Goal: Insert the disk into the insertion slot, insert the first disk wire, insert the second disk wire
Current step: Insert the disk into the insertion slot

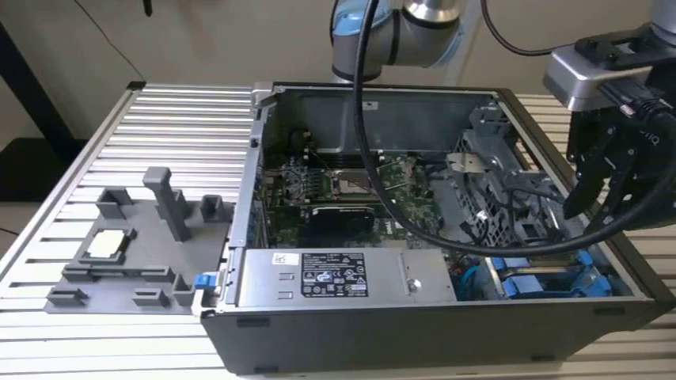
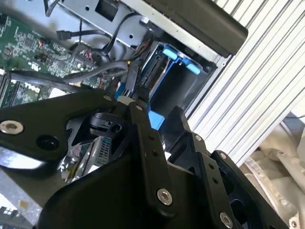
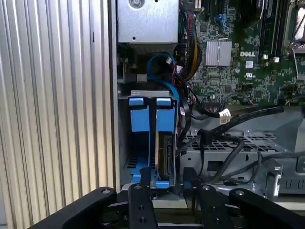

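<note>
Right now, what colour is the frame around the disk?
Bright blue; the disk frame shows best in the first wrist view.

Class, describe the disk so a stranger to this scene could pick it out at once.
Inside the open computer case, find the two blue frames by its side wall. The disk is the metal slab in the frame nearer the motherboard; the other looks empty.

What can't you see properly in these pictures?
The disk: the first wrist view shows just its thin edge; the blue frame hides its faces.
The insertion slot: in the exterior view, its depth is hidden by the case wall.
The motherboard: in the second wrist view, it is largely covered by the pincer.
</note>
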Robot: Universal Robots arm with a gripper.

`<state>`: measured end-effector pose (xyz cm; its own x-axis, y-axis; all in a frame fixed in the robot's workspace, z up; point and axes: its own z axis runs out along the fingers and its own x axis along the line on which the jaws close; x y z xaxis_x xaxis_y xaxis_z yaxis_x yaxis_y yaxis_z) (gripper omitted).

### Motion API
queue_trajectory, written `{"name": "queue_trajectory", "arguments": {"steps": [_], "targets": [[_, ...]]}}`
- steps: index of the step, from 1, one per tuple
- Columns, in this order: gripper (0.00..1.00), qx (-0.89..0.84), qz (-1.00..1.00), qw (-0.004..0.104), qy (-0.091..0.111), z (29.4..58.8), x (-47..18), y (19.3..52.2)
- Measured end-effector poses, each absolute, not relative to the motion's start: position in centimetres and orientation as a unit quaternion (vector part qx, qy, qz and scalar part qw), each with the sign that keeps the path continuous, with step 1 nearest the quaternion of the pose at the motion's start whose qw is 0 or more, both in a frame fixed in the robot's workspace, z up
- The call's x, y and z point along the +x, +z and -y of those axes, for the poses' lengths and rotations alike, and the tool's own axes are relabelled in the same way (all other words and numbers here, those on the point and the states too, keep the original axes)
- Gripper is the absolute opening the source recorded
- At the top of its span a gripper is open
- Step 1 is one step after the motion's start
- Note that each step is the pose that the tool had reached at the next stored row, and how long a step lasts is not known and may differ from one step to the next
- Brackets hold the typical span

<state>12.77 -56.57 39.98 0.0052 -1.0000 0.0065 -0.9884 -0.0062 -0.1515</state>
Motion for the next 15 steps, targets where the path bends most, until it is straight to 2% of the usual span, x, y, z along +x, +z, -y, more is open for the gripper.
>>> {"name": "queue_trajectory", "arguments": {"steps": [2, 11, 15], "targets": [[0.41, -0.709, -0.700, 0.061, -0.065, 56.49, 12.76, 39.92], [0.41, -0.733, -0.673, 0.073, -0.073, 55.74, 12.62, 39.43], [0.41, -0.733, -0.672, 0.075, -0.075, 55.55, 12.40, 39.41]]}}
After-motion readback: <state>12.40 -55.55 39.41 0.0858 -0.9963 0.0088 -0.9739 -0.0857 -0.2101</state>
